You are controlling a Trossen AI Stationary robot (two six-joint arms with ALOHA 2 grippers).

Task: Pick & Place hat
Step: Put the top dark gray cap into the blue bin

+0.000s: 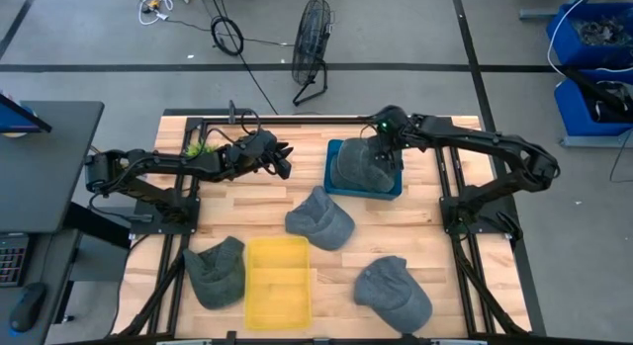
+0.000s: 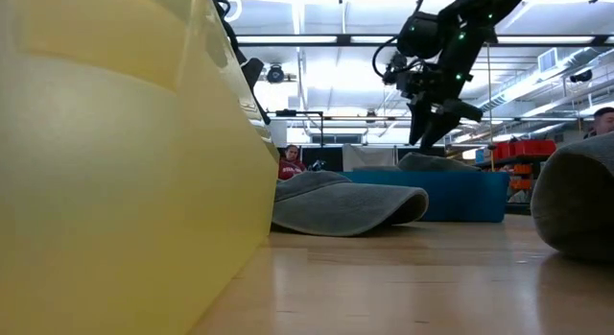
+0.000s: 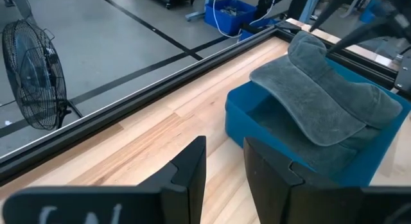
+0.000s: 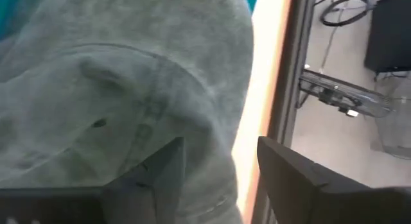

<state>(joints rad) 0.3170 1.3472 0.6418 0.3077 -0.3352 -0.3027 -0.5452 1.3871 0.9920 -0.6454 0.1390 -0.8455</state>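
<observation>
I have the right pincer hanging over the blue bin near the desk's far edge, just above the grey hat that lies draped in that bin, its crown spilling over the rim. From the right wrist view the two fingers stand apart with hat fabric below them, so the pincer is open and holding nothing. The low view shows it hovering slightly clear of the hat in the bin.

My left pincer waits near the far edge too, left of the bin, fingers parted a little and empty.

Three more grey hats lie on the desk: one at the centre, one toward the near left corner touching the yellow tray, and one near the near edge right of the tray.
</observation>
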